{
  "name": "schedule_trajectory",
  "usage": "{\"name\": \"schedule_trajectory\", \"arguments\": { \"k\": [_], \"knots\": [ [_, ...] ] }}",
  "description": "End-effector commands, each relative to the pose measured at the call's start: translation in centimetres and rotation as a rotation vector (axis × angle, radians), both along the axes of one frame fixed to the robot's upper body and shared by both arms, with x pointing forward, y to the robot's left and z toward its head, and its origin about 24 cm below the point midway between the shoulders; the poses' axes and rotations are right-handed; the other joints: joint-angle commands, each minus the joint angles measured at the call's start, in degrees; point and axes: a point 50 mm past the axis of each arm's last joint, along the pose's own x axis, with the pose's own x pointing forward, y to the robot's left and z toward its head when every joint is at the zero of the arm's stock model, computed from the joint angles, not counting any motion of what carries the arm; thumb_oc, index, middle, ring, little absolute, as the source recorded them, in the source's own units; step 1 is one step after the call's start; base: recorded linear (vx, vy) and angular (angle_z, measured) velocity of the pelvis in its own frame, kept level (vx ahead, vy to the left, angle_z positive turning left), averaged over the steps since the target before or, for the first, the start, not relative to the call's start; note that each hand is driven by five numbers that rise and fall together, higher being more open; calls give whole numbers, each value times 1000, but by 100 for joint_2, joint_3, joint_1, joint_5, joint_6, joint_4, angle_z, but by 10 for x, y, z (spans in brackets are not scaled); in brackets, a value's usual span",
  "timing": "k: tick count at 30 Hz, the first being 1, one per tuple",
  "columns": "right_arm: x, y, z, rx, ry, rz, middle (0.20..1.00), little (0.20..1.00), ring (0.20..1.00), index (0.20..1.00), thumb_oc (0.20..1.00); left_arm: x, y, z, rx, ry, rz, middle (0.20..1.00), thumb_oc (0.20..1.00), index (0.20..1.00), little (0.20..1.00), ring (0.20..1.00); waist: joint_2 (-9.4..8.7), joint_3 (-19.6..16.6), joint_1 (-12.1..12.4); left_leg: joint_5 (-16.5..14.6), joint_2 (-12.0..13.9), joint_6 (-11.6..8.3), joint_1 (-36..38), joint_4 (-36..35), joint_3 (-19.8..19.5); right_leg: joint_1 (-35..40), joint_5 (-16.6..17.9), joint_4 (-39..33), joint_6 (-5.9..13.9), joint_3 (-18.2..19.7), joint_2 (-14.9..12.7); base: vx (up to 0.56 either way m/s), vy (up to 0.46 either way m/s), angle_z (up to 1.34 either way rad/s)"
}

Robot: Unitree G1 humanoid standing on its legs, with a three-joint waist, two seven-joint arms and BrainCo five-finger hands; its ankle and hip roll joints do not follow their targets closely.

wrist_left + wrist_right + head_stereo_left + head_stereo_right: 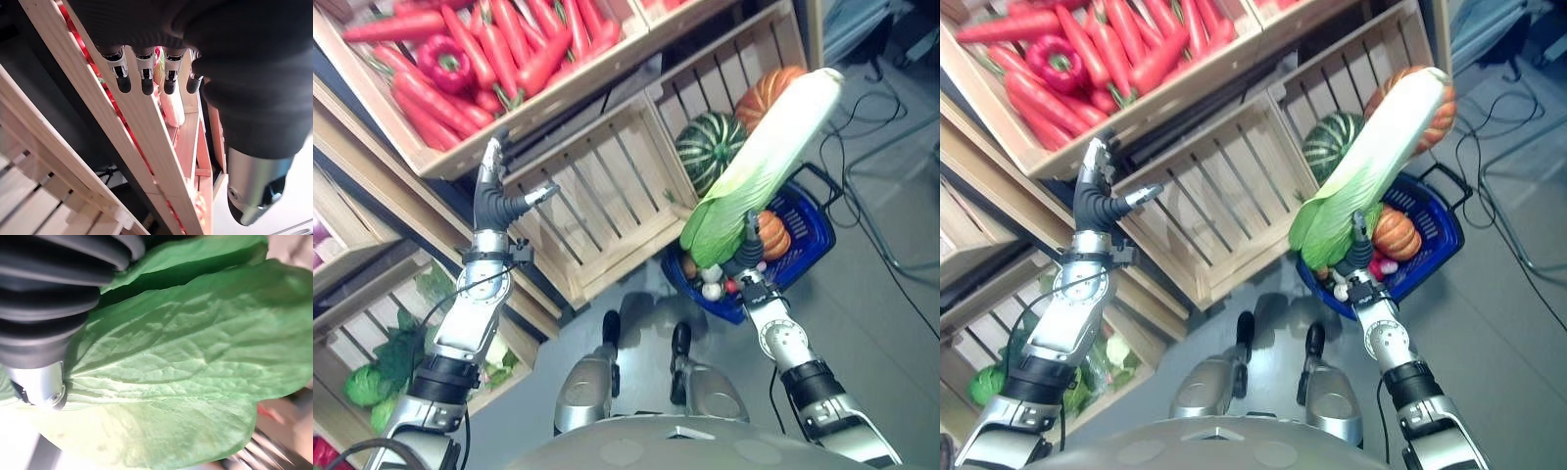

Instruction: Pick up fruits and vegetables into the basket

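R hand [751, 257]: up over the basket w/ a long napa cabbage [764, 157], green leaf end at the hand, white end up high; fingers hidden behind the leaves, can't tell the grip
Basket [815, 231]: blue, on floor, small orange pumpkin [773, 235] + small bits inside
L hand [497, 201]: raised at the red pepper crate [509, 127], fingers straight, holding nothing
Middle crate [607, 196]: striped green squash [709, 147] at its end
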Motion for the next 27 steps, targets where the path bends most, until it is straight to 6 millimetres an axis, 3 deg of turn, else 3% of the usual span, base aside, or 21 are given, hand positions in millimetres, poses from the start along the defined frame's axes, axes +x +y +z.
{"name": "schedule_trajectory", "arguments": {
  "k": [1,8,11,18,23,24,25,26,27],
  "knots": [
    [16,-1,33,66,-128,-138,200,200,200,200,200,-1,5,34,57,-235,58,1000,1000,1000,1000,1000,-280,299,-140,-706,-426,147,-605,1151,186,-407,-265,806,119,56,-216,-126,4,-4],
    [48,-39,51,51,-29,-494,200,200,200,200,200,15,-30,53,-24,-326,-44,1000,1000,1000,1000,1000,-271,999,-152,-1053,-403,86,-1678,2361,314,-1412,-570,1956,23,91,-219,-112,4,1],
    [68,-51,69,39,38,-604,200,200,200,200,200,21,-49,69,-39,-392,-115,1000,1000,1000,1000,1000,-241,1028,-129,-1210,-400,37,-2359,2922,400,-2056,-661,2504,-5,39,-310,-58,16,-4],
    [92,-61,101,9,60,-641,200,200,200,200,200,27,-69,92,-59,-471,-221,1000,1000,1000,1000,1000,-138,1028,-47,-1630,-418,113,-3395,3965,505,-3236,-953,3701,-47,58,-431,-18,12,4],
    [102,-58,105,-43,140,-607,200,200,200,200,200,29,-79,98,-45,-493,-269,1000,1000,1000,1000,1000,-89,1028,14,-1829,-449,173,-3885,4488,544,-3842,-1068,4330,-46,73,-471,15,-8,0],
    [104,-56,104,-66,161,-596,238,238,238,238,238,29,-79,99,-52,-492,-277,1000,1000,1000,1000,1000,-79,1028,24,-1830,-470,180,-3963,4541,542,-3924,-1056,4379,-43,78,-469,46,-19,3],
    [105,-55,101,-87,190,-583,470,470,470,470,470,30,-80,99,-55,-488,-284,1000,1000,1000,1000,1000,-70,1028,35,-1849,-485,183,-3996,4575,535,-3967,-1058,4414,-37,86,-461,33,-10,2],
    [106,-55,101,-92,195,-582,536,536,536,536,536,30,-80,99,-54,-488,-286,1000,1000,1000,1000,1000,-64,1028,37,-1842,-494,186,-4014,4577,533,-3992,-1048,4424,-35,91,-458,58,-15,2],
    [107,-53,97,-119,221,-561,1000,1000,1000,1000,1000,30,-81,99,-46,-485,-292,1000,1000,1000,1000,1000,-42,1028,50,-1829,-522,193,-4050,4556,526,-4043,-1032,4427,-27,113,-440,39,-10,1]
  ]
}}
